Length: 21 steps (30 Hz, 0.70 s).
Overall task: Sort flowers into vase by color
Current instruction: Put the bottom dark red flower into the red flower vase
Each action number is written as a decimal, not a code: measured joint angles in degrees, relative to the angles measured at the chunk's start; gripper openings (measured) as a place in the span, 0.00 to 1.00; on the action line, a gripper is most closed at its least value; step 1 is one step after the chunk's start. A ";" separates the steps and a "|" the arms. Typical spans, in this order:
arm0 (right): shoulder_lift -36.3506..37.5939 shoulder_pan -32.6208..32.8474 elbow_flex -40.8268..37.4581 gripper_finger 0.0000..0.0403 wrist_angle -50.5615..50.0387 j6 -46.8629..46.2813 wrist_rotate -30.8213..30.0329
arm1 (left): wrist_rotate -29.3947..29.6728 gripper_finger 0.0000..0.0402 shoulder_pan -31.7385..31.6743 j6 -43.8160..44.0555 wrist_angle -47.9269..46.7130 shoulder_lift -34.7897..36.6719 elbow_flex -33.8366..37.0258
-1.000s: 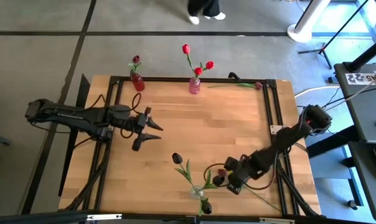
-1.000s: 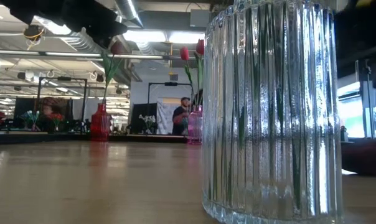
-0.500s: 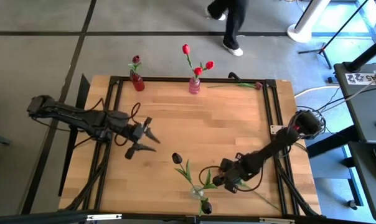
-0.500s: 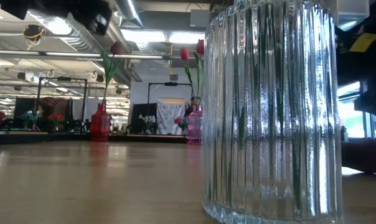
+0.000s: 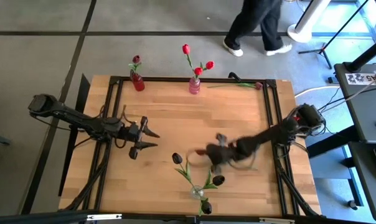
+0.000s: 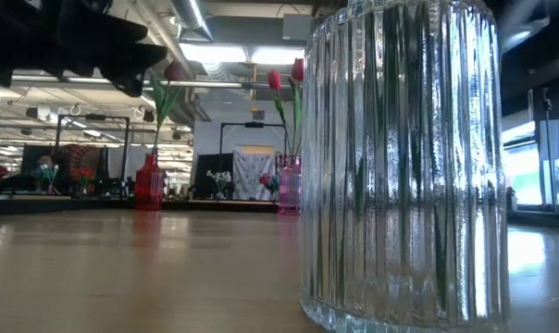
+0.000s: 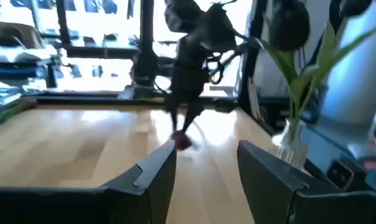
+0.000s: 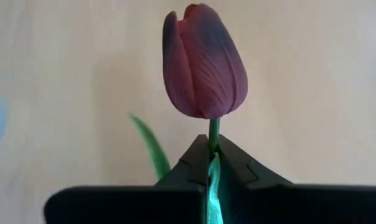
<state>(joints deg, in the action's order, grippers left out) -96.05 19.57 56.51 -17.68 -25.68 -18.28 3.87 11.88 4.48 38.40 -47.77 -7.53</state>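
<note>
Left end effector (image 5: 145, 137) has eased back toward its own side and hangs over the counter (image 5: 175, 106), fingers partly open, holding nothing. And the right end effector (image 5: 214, 155) has swung away from the counter's near edge toward the middle, fingers pinched tight on a maroon tulip (image 8: 203, 62) by the stem just under the bud. That flower is picked and travelling. The clear vase (image 5: 196, 193) with dark tulips sits just beside it; the red vase (image 5: 137, 82), my guess for the destination, is well away.
</note>
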 joint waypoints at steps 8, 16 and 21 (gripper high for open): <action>0.09 -12.85 0.00 0.02 37.71 23.57 8.36 | 7.12 0.49 -0.66 1.60 6.29 0.00 3.63; 0.11 -16.25 0.00 0.01 65.07 31.69 13.93 | 8.24 0.58 -3.64 -0.54 11.88 -1.89 3.63; -0.31 -15.34 0.02 0.01 71.51 34.09 15.67 | 7.84 0.58 -3.63 -3.10 20.99 -6.72 3.63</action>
<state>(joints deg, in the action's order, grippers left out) -96.36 4.24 56.53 53.83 8.41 -2.61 11.71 8.25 1.38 59.38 -54.48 -3.90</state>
